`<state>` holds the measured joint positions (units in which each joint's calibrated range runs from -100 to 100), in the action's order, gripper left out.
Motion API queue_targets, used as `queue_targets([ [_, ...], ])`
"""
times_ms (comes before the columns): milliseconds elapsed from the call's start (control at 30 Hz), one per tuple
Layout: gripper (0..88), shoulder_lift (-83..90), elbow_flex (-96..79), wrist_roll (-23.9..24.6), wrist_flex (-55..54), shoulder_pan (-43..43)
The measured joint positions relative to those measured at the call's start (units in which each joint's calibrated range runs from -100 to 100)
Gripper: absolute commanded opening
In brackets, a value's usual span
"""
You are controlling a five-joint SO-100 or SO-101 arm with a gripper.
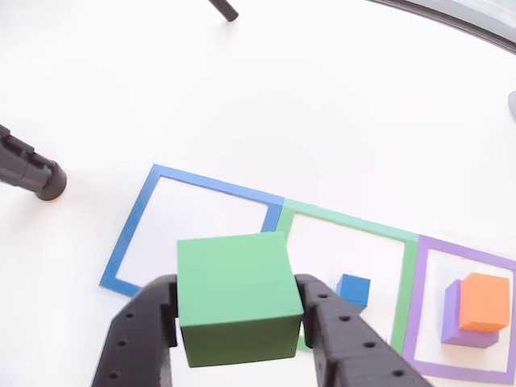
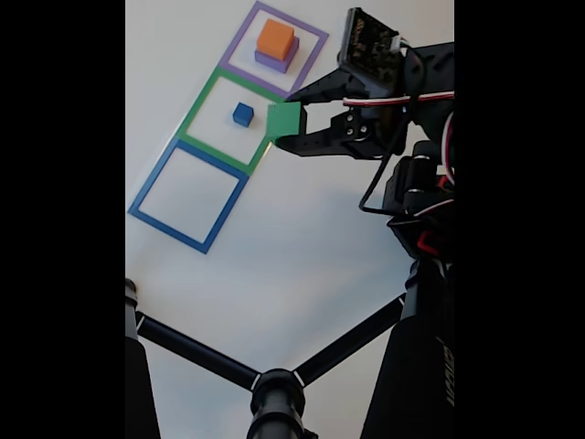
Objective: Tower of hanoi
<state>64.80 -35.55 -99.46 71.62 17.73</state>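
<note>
Gripper: we see the black gripper (image 1: 239,322) at the bottom edge of the other view, its two fingers (image 1: 141,339) pressed against opposite sides of the green cube (image 1: 234,294); in the fixed view the gripper (image 2: 291,121) reaches in from the right side of the worktop.
Green cube: we find it clamped between the fingers and lifted off the worktop (image 1: 242,97); in the fixed view the green cube (image 2: 285,120) hangs just off the right rim of the green frame.
Blue frame: we see the blue square outline (image 1: 133,230) lying flat towards the left of the other view, bare inside; in the fixed view the blue frame (image 2: 187,196) is the lowest of the three.
Green frame: the green outline (image 1: 411,274) sits in the middle, sharing edges with its neighbours; we mark it in the fixed view too (image 2: 203,101).
Blue cube: we see a small blue cube (image 1: 353,290) resting inside the green frame, also visible in the fixed view (image 2: 242,113).
Purple frame: the purple outline (image 1: 423,250) lies at the right edge of the other view, and nearest the top edge in the fixed view (image 2: 311,27).
Purple cube: it stands inside the purple frame (image 1: 455,326).
Orange cube: we see it stacked on the purple cube (image 1: 484,302), likewise in the fixed view (image 2: 275,38).
Stand: black tripod legs (image 2: 196,352) cross the lower worktop in the fixed view.
</note>
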Motion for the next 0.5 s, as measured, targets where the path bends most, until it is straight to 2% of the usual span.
queue_targets([
  [133, 7.0, -1.3, -15.2, 0.0, -16.4, 0.0],
  [300, 7.2, -5.0, -35.8, 0.0, -43.1, 0.0],
  [500, 7.3, -15.6, -50.2, 0.0, -74.2, 2.8],
])
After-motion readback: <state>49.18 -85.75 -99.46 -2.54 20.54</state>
